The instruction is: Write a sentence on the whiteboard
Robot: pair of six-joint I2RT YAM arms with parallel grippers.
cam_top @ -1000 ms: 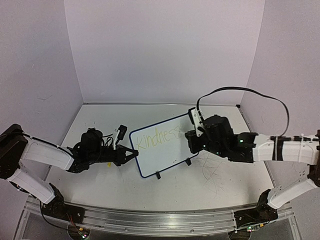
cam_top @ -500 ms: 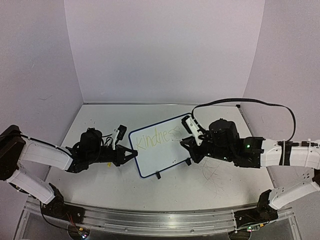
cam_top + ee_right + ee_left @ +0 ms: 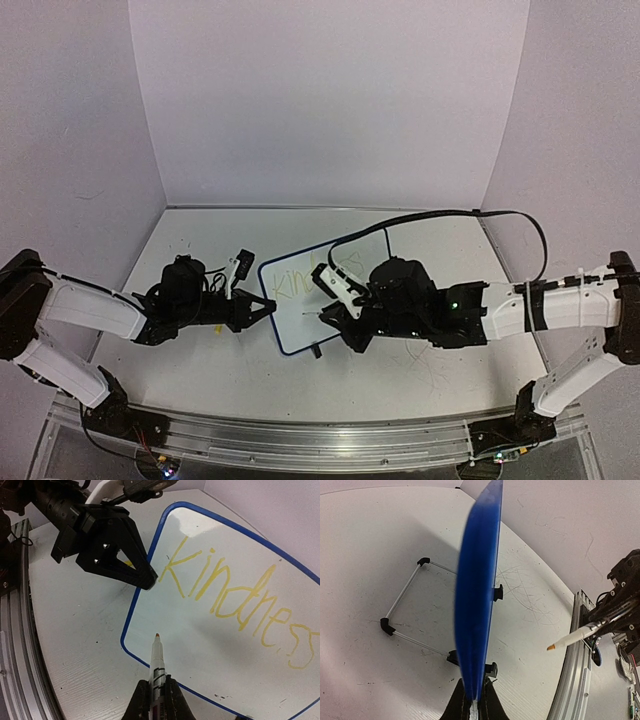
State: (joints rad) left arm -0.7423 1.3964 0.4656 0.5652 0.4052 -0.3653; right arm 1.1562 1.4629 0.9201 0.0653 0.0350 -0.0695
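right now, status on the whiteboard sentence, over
Left gripper shut on whiteboard edge. Right gripper shut on marker, tip just off the board. Sentence reads "Kindness" only. Nothing in the way.

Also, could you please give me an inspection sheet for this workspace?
Surface: white table, grey scuffs.
Job's things: whiteboard propped on wire stand; sentence reads "Kindness" only.
Clutter: small yellow thing on table by left end effector.
End effectors: left end effector shut on whiteboard's edge; right end effector shut on marker, tip near blank lower area.
Cables: black cable loops above right arm.
Surroundings: plain lilac walls.
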